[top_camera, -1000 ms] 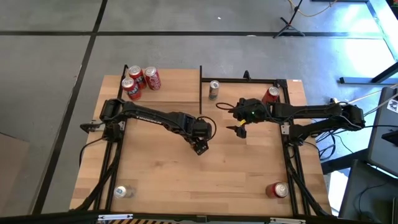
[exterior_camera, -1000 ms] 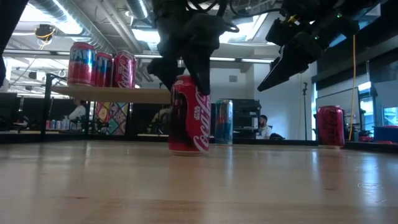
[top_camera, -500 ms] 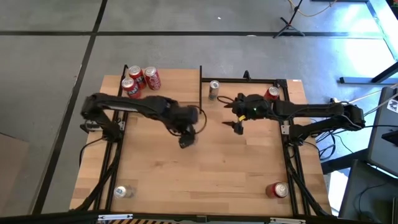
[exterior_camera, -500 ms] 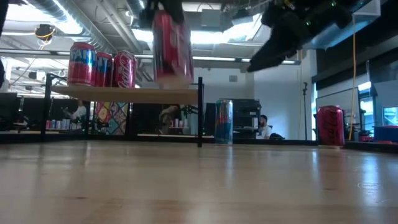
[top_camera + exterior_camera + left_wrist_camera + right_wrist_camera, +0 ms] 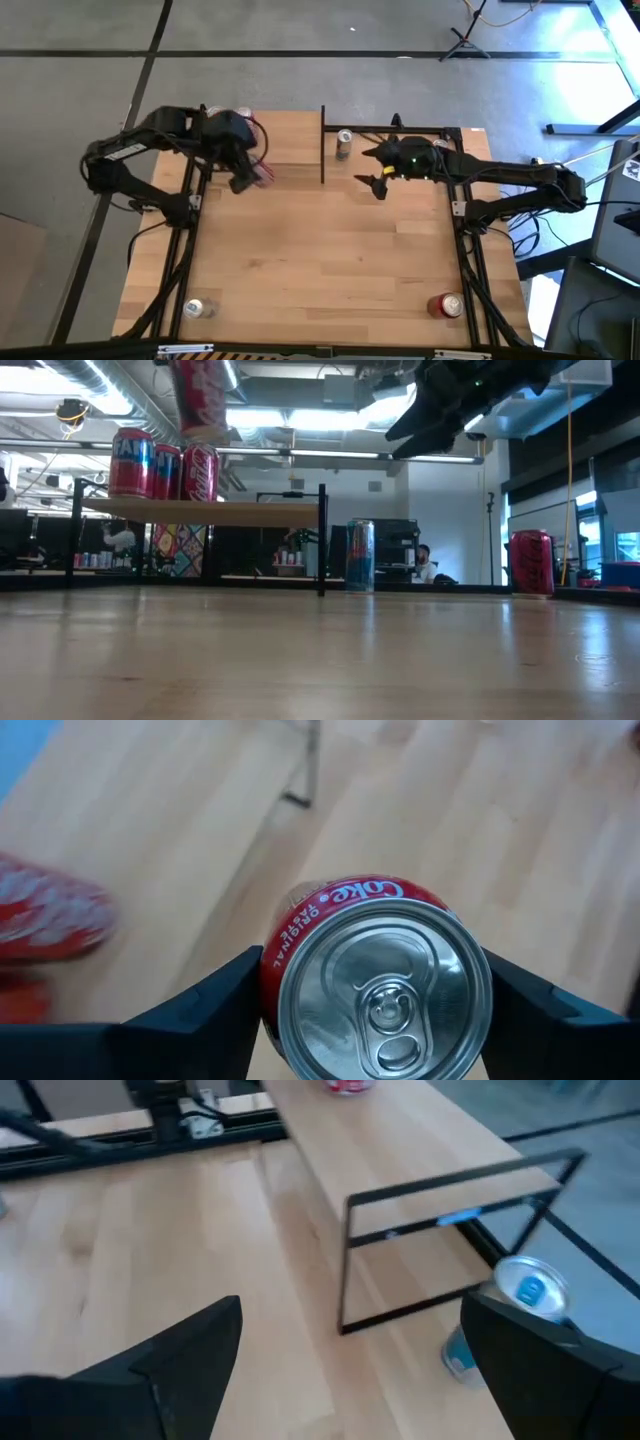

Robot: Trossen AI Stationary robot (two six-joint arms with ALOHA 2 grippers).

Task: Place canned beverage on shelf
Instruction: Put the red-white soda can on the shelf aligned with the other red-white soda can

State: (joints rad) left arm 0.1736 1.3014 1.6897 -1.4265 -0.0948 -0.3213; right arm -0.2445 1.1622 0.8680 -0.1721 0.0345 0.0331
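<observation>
**Red can held high in front of the shelf's crowded end**

We have the red can (image 5: 375, 975) clamped by its sides between the fingers of the left gripper (image 5: 243, 172), top facing the wrist camera. In the low view the can (image 5: 200, 398) hangs well above the shelf (image 5: 200, 512), above the cans already standing there (image 5: 158, 463). We judge it a light, stiff, smooth cylinder: the thin wall could dent under a hard squeeze and the slick paint may slip, so a hold near the top of the body, as we have now, seems best.

The board has thin black posts at its corners, one at the near end (image 5: 322, 540), and the standing cans crowd the far part. Bare board lies between them and that post, so we judge there is room to lower it there.

Our right gripper (image 5: 376, 186) waits over the table near the blue can (image 5: 344, 143), its fingers spread wide and empty.
</observation>
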